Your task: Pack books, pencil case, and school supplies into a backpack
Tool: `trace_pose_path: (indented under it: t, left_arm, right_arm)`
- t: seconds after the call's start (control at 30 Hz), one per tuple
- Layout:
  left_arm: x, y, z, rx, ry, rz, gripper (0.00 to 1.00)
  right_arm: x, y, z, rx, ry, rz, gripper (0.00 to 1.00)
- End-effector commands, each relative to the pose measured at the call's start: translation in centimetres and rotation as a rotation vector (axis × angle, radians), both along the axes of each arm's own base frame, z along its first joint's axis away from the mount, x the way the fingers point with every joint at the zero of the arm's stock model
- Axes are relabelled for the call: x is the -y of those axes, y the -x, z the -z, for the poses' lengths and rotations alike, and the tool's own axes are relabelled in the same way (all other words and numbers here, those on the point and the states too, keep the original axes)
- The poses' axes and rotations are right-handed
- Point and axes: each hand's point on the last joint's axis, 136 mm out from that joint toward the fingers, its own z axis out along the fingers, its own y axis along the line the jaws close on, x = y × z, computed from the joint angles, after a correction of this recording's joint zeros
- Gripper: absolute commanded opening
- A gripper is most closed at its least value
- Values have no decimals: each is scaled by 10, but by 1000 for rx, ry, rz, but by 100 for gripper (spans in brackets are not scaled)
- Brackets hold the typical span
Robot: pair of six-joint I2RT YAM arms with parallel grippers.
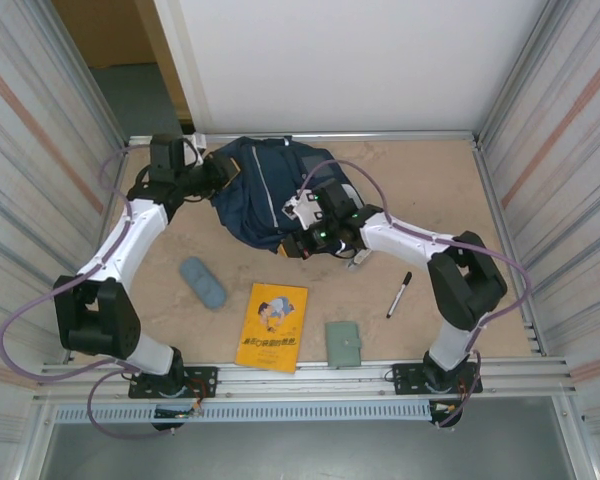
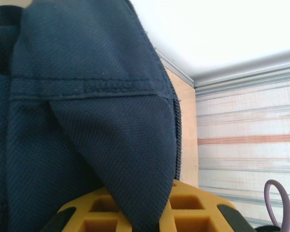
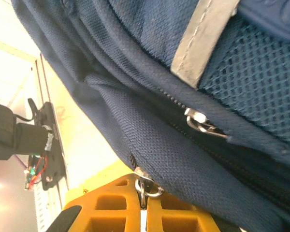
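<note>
Navy backpack (image 1: pixel 265 190): left end effector (image 2: pixel 145 215) is pinching its far-left fabric, right end effector (image 3: pixel 144 212) is clamping a zip pull (image 3: pixel 146 186) on the opposite near edge.

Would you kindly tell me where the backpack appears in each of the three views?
Top external: backpack at far centre of the tan table.
Left wrist: backpack covers left and centre.
Right wrist: backpack spans top and right.
Shared landmark: the table beneath it.

Tan tabletop (image 1: pixel 435 190), striped side walls (image 1: pixel 30 130), white back panel (image 1: pixel 360 60)
</note>
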Motion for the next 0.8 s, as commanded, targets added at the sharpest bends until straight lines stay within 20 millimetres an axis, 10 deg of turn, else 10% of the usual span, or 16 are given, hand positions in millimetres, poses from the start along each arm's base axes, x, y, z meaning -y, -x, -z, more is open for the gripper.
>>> trace_pose_path:
  t: [0.0,0.17,0.43,0.77]
  left_arm:
    - [16,0,9,-9,51,16,13]
    - [6,-5,35,-46,-5,-12,14]
    - [-6,11,67,-145,-17,46,50]
    - [-39,89,70,-237,-269,62,77]
  right_arm:
    - [-30,6,-19,-45,-59,-4,1]
    - [-22,1,4,-51,39,59,4]
    - [20,-4,44,-128,221,190,0]
    - [24,1,68,-175,290,200,10]
